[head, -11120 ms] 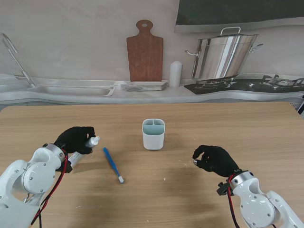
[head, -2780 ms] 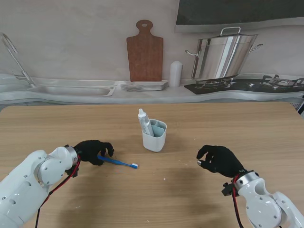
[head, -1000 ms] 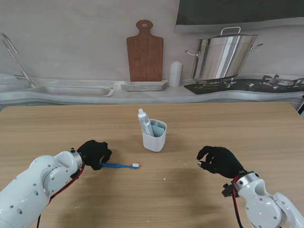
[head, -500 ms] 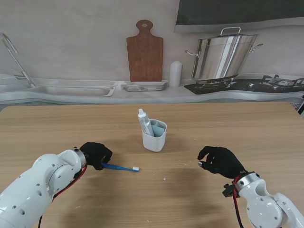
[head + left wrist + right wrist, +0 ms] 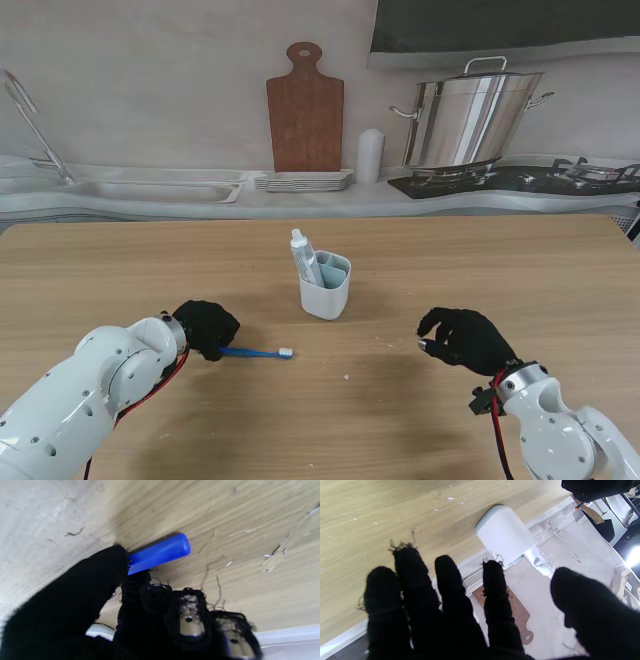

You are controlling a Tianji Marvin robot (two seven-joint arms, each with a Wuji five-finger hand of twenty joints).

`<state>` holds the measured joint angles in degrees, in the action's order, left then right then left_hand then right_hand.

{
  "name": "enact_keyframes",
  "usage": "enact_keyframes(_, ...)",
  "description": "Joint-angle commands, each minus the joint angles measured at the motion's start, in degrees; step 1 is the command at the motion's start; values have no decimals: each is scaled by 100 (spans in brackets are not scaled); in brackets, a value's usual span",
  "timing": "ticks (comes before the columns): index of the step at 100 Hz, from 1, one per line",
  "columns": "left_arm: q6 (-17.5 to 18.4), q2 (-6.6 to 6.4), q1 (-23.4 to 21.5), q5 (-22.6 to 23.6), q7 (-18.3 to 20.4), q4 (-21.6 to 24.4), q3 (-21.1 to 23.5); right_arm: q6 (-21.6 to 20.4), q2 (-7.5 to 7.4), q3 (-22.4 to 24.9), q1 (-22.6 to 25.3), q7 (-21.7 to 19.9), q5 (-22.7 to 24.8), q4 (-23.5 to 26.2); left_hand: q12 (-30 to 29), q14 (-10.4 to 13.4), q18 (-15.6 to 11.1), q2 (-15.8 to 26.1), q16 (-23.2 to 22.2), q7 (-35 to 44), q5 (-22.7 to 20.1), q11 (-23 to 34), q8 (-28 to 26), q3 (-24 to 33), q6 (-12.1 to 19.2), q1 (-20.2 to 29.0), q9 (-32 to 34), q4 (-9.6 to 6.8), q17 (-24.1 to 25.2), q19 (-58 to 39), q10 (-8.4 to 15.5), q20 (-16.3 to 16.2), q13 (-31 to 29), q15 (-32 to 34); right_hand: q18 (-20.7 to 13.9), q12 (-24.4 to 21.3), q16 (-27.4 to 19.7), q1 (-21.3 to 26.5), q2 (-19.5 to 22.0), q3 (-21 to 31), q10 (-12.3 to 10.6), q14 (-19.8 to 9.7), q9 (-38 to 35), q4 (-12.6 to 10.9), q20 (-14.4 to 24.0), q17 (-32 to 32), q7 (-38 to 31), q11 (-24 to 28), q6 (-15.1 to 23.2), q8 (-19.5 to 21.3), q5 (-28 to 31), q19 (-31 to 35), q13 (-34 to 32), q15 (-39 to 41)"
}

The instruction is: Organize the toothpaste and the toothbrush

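1. Wood-grain table carries scattered white specks and scuffs; a counter behind it holds a sink, cutting board, stacked plates and steel pot.
2. Toothpaste stands tilted in the white holder at mid-table.
3. Blue toothbrush lies flat on the table, its handle pinched by the left hand.
4. Right hand hovers empty, fingers loosely spread, well apart from the holder.

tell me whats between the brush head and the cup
Only bare table, seen in the stand view: the toothbrush head lies apart from the cup, nearer to me and to its left.
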<state>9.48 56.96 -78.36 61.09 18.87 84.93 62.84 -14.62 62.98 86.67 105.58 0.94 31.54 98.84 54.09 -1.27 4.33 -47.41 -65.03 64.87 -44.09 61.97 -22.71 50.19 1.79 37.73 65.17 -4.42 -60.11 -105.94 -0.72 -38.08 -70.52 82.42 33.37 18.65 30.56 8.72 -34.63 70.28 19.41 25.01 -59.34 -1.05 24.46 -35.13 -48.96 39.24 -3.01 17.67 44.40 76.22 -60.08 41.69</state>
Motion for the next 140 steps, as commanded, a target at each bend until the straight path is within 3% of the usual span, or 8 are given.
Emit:
enact_keyframes(1, -9, 20, -38, -17, 90, -32, -18, -7, 23, -1, 59, -72, 20, 1, -397, 13, -254, -325, 188, 109, -289, -208, 222, 204, 103, 168, 443, 83, -261, -1272, -432, 43, -207, 526, 518, 48, 61, 49, 43, 97, 76, 35, 5, -7, 90, 9, 19, 75, -37, -8, 150, 46, -48, 31)
enact_keyframes(11, -7, 20, -45, -29, 58, -66, -21, -9, 21, -4, 62, -78, 22, -1, -771, 8, -283, -445, 582, 145, -400, -446, 315, 330, 67, 143, 620, 84, -268, -1332, -466, -25, -207, 775, 515, 47, 64, 43, 42, 89, 80, 36, 10, -3, 91, 9, 22, 72, -16, -8, 141, 47, -51, 36)
enact_keyframes(35, -29, 18, -92, -87, 110, -50, -8, 2, 21, -1, 75, -74, 34, -3, -1239, 92, -302, -314, 725, 94, -357, -842, 341, 305, 36, 65, 638, 65, -271, -1361, -492, -58, -214, 868, 511, 47, 64, 43, 40, 83, 79, 40, 12, -1, 92, 8, 11, 71, -2, -2, 134, 51, -45, 34)
enact_keyframes(51, -81, 16, -124, -134, 173, -24, -7, -7, 21, 2, 76, -74, 37, -6, -1344, 86, -281, -201, 754, -63, -330, -891, 393, 359, -229, 49, 609, -77, -273, -1383, -583, -65, -211, 888, 506, 47, 65, 43, 48, 86, 79, 26, 6, -3, 93, 5, 8, 73, -4, -1, 137, 54, -46, 37)
enact_keyframes(86, -103, 5, -188, -122, 257, -6, 44, -2, 21, 11, 86, -74, 40, -8, -1306, 140, -315, -112, 772, -90, -312, -890, 286, 878, -322, -74, 633, -508, -279, -1403, -616, -62, -211, 910, 510, 47, 66, 48, 52, 88, 82, 37, 6, -6, 93, 6, 7, 73, -14, 1, 139, 52, -55, 39)
enact_keyframes(101, -56, 6, -191, -123, 176, -67, 1, -12, 21, 10, 85, -67, 47, -18, -1192, 170, -289, -163, 817, 175, -328, -730, 223, 1194, -369, -162, 723, -884, -289, -1403, -595, -175, -217, 989, 511, 48, 66, 37, 54, 81, 82, 34, 2, -5, 94, 5, 9, 76, -11, 0, 135, 53, -55, 40)
enact_keyframes(122, 14, 14, -195, -181, 2, -212, -23, -16, 21, 19, 94, -60, 57, -17, -1056, 316, -404, -44, 911, 406, -244, -530, -117, 1413, -300, -378, 763, -1930, -297, -1403, -494, -195, -218, 1051, 509, 49, 67, 42, 53, 82, 79, 33, -2, -7, 95, 6, 7, 79, -2, 0, 142, 54, -52, 40)
enact_keyframes(140, -6, 22, -185, -207, -68, -262, -46, -24, 19, 20, 94, -69, 57, -20, -1039, 345, -412, 3, 925, 438, -235, -491, -232, 1435, -232, -414, 768, -2207, -297, -1403, -478, -200, -219, 1055, 506, 49, 66, 35, 58, 76, 79, 29, 7, -6, 95, 7, 9, 78, -14, 0, 136, 54, -46, 37)
